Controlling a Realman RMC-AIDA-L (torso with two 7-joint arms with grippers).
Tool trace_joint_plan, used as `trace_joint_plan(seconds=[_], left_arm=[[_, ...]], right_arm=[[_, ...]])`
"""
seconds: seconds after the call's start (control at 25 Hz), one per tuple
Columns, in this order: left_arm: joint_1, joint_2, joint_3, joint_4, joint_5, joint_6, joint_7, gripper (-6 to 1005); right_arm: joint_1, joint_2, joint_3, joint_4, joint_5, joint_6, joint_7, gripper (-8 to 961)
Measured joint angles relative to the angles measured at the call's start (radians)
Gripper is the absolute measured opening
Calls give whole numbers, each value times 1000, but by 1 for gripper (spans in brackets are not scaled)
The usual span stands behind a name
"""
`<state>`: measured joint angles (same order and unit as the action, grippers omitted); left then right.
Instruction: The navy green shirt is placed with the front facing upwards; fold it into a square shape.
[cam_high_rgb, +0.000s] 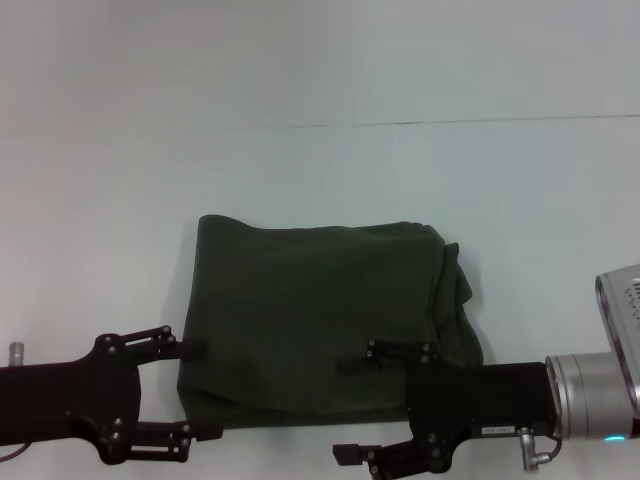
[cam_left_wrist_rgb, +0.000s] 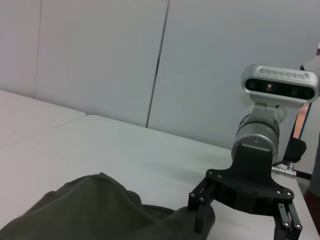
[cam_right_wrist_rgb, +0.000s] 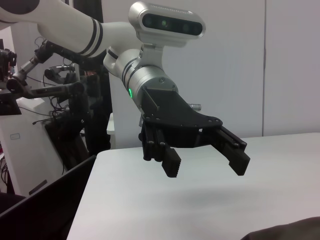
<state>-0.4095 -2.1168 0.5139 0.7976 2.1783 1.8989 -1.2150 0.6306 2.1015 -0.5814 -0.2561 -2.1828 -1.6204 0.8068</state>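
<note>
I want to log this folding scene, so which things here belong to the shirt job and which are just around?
Job: navy green shirt, folded roughly square; left gripper, open at its near-left edge; right gripper, open at its near edge.

Around: white table, wall panels.

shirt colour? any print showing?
Dark olive green shirt, plain; no print visible on the upturned side. Best in the head view.

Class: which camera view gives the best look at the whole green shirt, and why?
The head view: it shows the whole shirt folded into a rough square on the table. The left wrist view shows only a rumpled part, and the right wrist view shows only a dark sliver at the frame's corner.
</note>
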Motion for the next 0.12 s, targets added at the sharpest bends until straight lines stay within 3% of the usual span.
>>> trace_joint_plan(seconds=[0.12], left_arm=[[0, 0, 0, 0, 0, -1, 0, 875]], right_arm=[[-1, 0, 0, 0, 0, -1, 0, 915]])
